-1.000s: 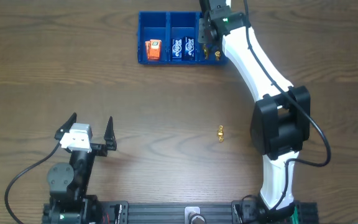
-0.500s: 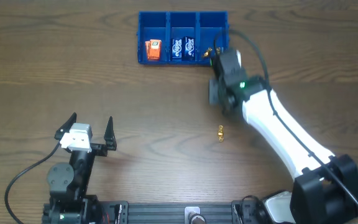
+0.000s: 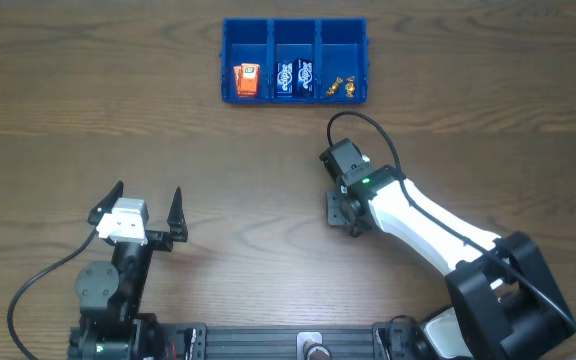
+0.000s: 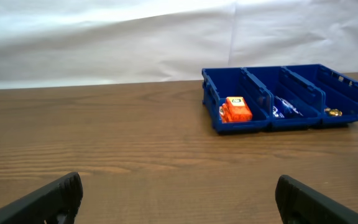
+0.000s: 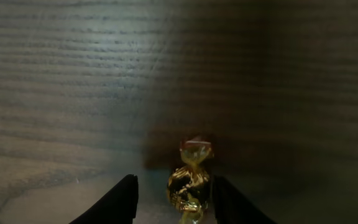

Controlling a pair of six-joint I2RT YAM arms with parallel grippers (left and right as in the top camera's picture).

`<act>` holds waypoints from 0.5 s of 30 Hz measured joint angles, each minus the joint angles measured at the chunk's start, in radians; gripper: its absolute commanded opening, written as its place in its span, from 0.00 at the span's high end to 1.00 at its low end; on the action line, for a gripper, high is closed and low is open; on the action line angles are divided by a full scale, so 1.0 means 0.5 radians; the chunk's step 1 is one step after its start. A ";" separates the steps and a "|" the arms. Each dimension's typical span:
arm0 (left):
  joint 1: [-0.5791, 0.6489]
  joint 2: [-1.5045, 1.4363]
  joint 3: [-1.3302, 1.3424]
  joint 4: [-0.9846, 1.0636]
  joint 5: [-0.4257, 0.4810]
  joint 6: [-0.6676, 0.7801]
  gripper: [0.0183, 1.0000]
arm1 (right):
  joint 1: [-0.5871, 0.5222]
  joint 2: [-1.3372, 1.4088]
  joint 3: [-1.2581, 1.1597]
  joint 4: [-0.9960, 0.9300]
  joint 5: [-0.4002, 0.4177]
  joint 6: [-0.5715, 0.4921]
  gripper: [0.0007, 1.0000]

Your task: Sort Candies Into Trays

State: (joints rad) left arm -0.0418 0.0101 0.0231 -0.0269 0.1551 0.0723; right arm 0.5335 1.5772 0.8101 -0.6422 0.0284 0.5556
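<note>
**Right jaws open around a gold candy on the tabletop**

A single gold foil-wrapped candy (image 5: 190,183) lay on the dark brown wooden tabletop (image 3: 118,120), well apart from the tray. The white right arm (image 3: 418,220) was bent low over it, and its jaws stood open, one on each side of the candy. The wrapper sat nearer one jaw than the other. Whether that jaw touched the foil could not be told. The candy rested on the wood, not lifted.

At the far edge of the tabletop sat the blue plastic tray with three compartments (image 3: 294,28). Its left compartment held an orange rectangular candy pack (image 3: 247,80), its middle one held blue-wrapped candies (image 3: 295,75), and its right one held small gold-wrapped candies (image 3: 341,87).

The left arm (image 3: 128,260) sat near its base at the near left, well away from the tray and from the loose candy. Its jaws were spread wide and held nothing, over bare wood. Behind the tray hung a white sheet (image 4: 104,37).
</note>
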 measured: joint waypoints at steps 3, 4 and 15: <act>0.000 0.000 0.000 0.000 0.000 0.000 0.00 | 0.000 0.000 -0.003 -0.002 -0.007 0.032 0.59; 0.000 0.000 0.000 0.000 0.000 0.000 0.00 | 0.000 0.000 -0.004 -0.002 -0.008 0.037 0.59; 0.000 0.000 0.000 0.000 0.000 0.000 0.00 | 0.000 0.000 -0.060 0.009 -0.014 0.092 0.64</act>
State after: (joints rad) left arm -0.0418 0.0101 0.0231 -0.0269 0.1551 0.0723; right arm 0.5335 1.5772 0.7803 -0.6376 0.0212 0.6018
